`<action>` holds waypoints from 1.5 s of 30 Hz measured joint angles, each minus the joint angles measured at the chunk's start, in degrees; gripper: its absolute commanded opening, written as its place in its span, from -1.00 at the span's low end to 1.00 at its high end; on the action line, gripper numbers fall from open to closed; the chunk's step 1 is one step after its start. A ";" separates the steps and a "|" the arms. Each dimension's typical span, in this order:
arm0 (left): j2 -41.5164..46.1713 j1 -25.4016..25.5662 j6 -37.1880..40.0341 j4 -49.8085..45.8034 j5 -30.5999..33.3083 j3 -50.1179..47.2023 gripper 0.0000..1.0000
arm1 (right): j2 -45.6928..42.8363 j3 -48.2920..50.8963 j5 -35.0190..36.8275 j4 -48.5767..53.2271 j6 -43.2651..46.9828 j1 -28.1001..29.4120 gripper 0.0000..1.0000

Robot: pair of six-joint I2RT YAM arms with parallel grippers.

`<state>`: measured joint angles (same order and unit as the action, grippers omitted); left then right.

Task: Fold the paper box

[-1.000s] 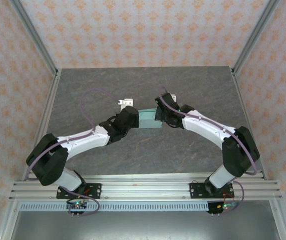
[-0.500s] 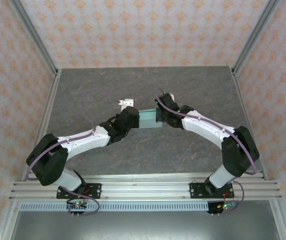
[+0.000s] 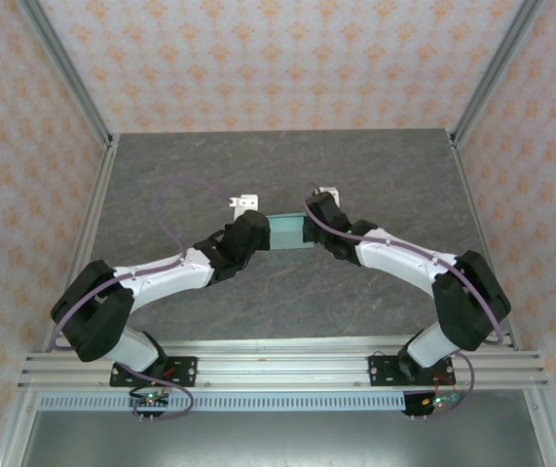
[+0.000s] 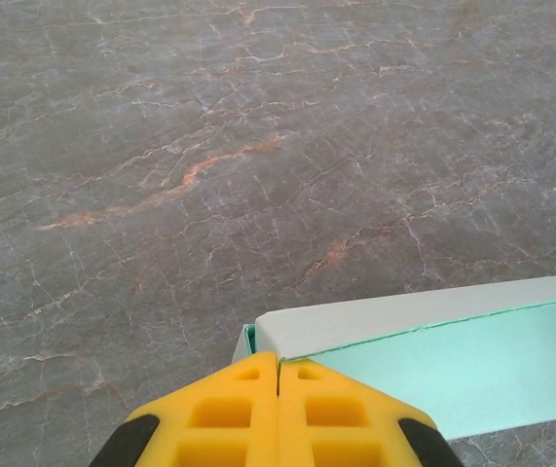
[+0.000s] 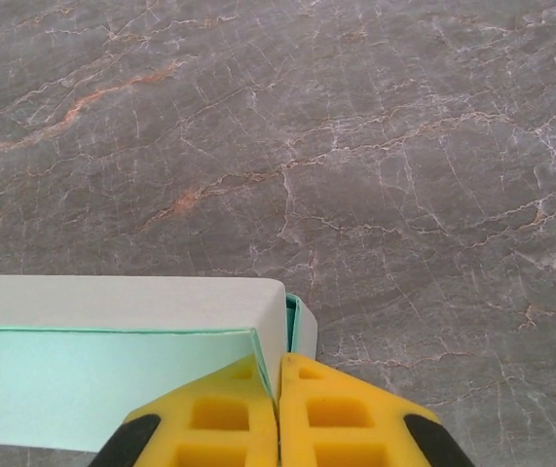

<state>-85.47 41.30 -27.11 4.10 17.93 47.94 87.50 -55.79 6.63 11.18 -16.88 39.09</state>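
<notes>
At the near edge the two bases sit bolted side by side, and from them the left arm [image 3: 151,277] and right arm [image 3: 414,263] bow outward and then bend in toward each other, so that their wrists face across a short gap near the middle of the surface [image 3: 375,165]. The box [image 3: 287,232] spans that gap, one end at each wrist. This looks like a two-ended hold meant to keep the card from shifting or springing open while a fold is set. In the left wrist view the yellow pads [image 4: 229,418] are pressed together with no gap, and the corner of the box [image 4: 433,360] runs in right at their seam, so the left jaws seem to pinch its thin end wall. In the right wrist view the pads [image 5: 336,418] are likewise all but closed, and the end wall of the box [image 5: 112,370] goes down between them, so the right jaws pinch that end. The box is already formed rather than flat: a long, low bar of thin card with a mint side face, a paler greyish-white top face, crisp creases and squared corners, and a sliver of mint flap showing just past each end. Whether it rests on the surface or hangs just above it cannot be told. Beyond it lies bare grey veined stone, then the patterned back wall [image 3: 278,58].
</notes>
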 measured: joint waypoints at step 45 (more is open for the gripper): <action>-0.07 1.79 1.49 -10.29 5.05 3.78 -1.00 | -4.39 -2.58 -10.12 7.76 0.76 -0.02 -0.04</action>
<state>-85.54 43.09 -25.63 -6.20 22.98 51.72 83.11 -58.37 -3.49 18.94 -16.12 39.07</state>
